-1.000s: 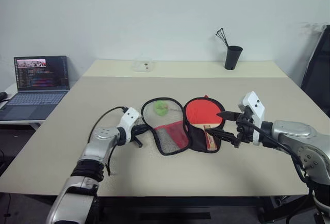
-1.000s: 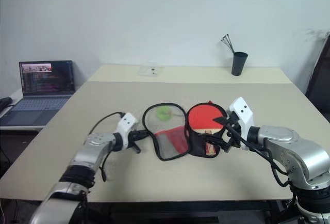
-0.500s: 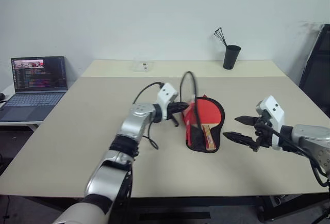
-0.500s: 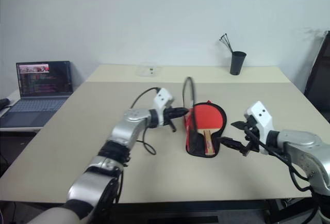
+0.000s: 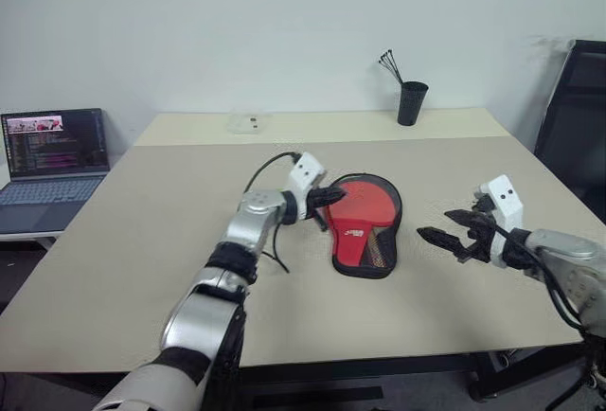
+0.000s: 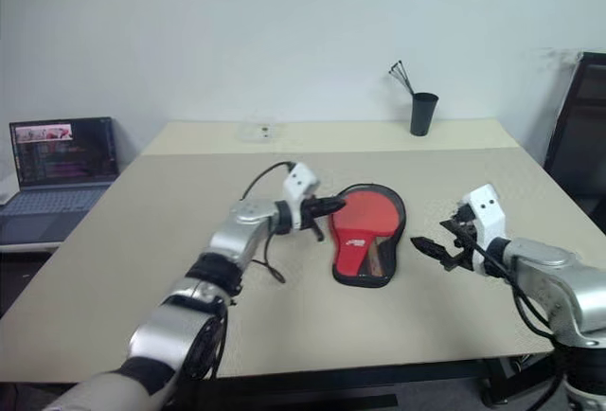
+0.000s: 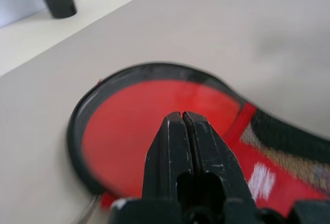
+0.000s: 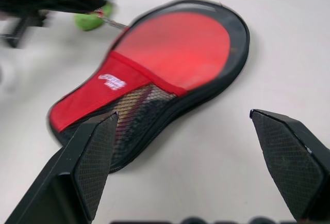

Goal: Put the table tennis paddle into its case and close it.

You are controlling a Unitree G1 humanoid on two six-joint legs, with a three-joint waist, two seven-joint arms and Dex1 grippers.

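Both halves of the case (image 5: 366,225) lie together near the middle of the tabletop (image 5: 142,259), a little toward its right edge, the red face with the white logo and mesh uppermost and the black zip edge running round it; the table tennis paddle is not to be seen apart from it, and through the mesh near the narrow end something brownish shows that may be the handle, so I judge the paddle to be inside; the flap is folded over, and the step in hand is the closing; whether the zip is drawn at all cannot be told. The left gripper (image 5: 335,195) hovers at the case's left rim by the round end, its two black fingers (image 7: 183,146) pressed tight together with nothing visibly between them; a small green ball (image 8: 92,19) lies just beside that rim, outside the case as far as the right wrist view shows. The right gripper (image 5: 453,226) waits well apart from the case, toward the right edge, its fingers spread wide and empty, pointed at the narrow end. Next, in my judgement, one gripper must pin the case flat while the other finds the zip pull and draws it round the edge; the pull is too small to make out.
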